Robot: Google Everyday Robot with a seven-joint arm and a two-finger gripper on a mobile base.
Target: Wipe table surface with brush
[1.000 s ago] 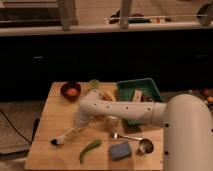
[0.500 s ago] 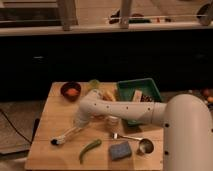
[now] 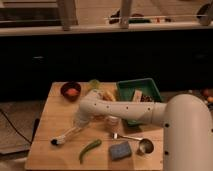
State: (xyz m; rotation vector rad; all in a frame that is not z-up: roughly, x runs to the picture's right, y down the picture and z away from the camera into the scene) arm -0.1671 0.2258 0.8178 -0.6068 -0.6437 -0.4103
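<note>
The table surface [image 3: 50, 120] is a light tan wooden top with plank grain. The brush [image 3: 67, 135] has a slim white handle that slants down to the left. Its small dark bristled tip [image 3: 54, 142] touches the wood near the table's front left. My gripper [image 3: 80, 124] is at the end of the white arm that reaches in from the right. It is shut on the upper end of the brush handle, just above the tabletop and left of the table's middle.
A green pepper [image 3: 89, 149] lies just in front of the brush. A blue-grey sponge [image 3: 120, 150], a metal spoon [image 3: 127, 136] and a metal cup [image 3: 145, 146] lie at the front right. A green tray [image 3: 139, 86], a dark bowl [image 3: 71, 91] and a green cup [image 3: 94, 84] stand at the back.
The gripper and brush have not moved, with the tip still on the wood. Nothing else has moved either.
</note>
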